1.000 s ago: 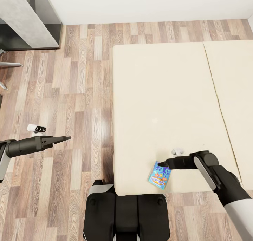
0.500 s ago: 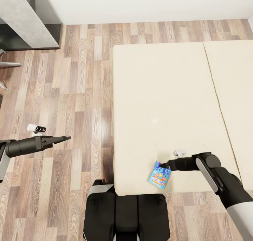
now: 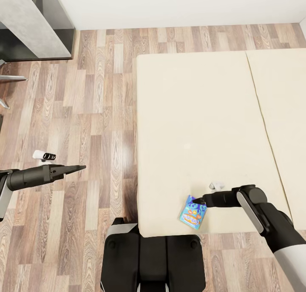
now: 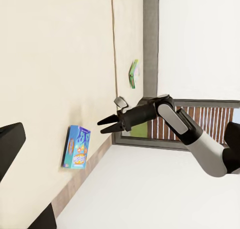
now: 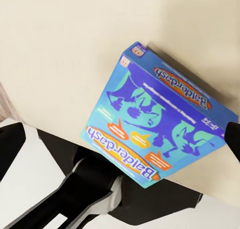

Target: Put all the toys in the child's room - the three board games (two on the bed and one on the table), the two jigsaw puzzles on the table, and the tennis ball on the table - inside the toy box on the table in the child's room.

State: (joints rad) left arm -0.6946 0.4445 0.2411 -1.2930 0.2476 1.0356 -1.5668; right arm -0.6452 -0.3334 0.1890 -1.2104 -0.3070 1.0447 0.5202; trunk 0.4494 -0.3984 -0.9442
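Observation:
A bright blue board game [image 3: 192,214] lies flat on the beige bed [image 3: 199,126], close to the mattress's near edge. My right gripper [image 3: 196,201] is open just over the game's far edge. In the right wrist view the blue box [image 5: 160,129] lies between the spread fingers [image 5: 11,145]; I cannot tell whether they touch it. The left wrist view shows the same blue box [image 4: 76,147], the open right gripper [image 4: 104,126], and a white-and-green board game [image 4: 133,74] farther along the bed. My left gripper [image 3: 80,167] is open over the wood floor, left of the bed.
A corner of the pale grey table [image 3: 25,19] with its dark section [image 3: 57,11] stands at the far left. Chair legs [image 3: 8,78] reach in from the left edge. My black base [image 3: 153,258] sits against the bed's near edge. Wood floor lies left of the bed.
Over the last second my right gripper drew back slightly toward me and to the right above the blue game. The game and the left arm have not moved.

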